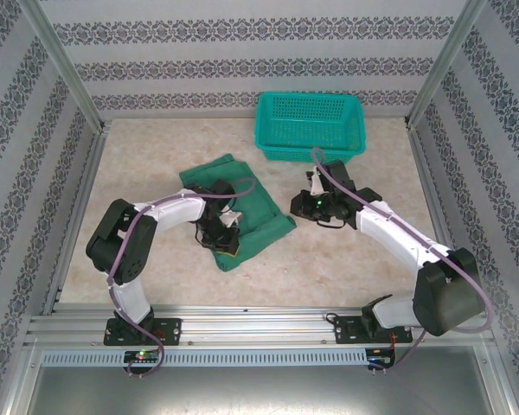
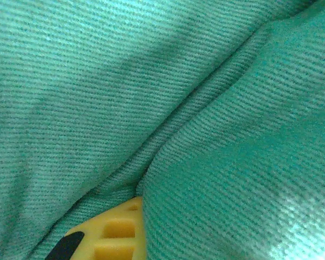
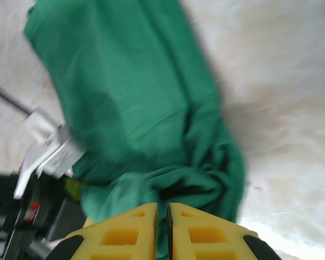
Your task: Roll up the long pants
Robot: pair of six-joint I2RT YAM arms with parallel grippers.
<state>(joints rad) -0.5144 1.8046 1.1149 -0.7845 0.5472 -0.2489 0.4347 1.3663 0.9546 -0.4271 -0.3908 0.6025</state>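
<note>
Top external view: we are seeing the pants [image 1: 261, 210] lying folded on the table [image 1: 346, 268], left of centre. We are judging them light, limp, ribbed-weave cloth, best pinched at a bunched edge. The left gripper [image 1: 223, 232] is clamping a fold; the right gripper [image 1: 316, 206], slightly open, is hovering beside their right edge.

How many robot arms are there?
2. The left arm reaches onto the pants. The right arm stretches over the table beside the pants, near the basket. None seem hidden.
</note>
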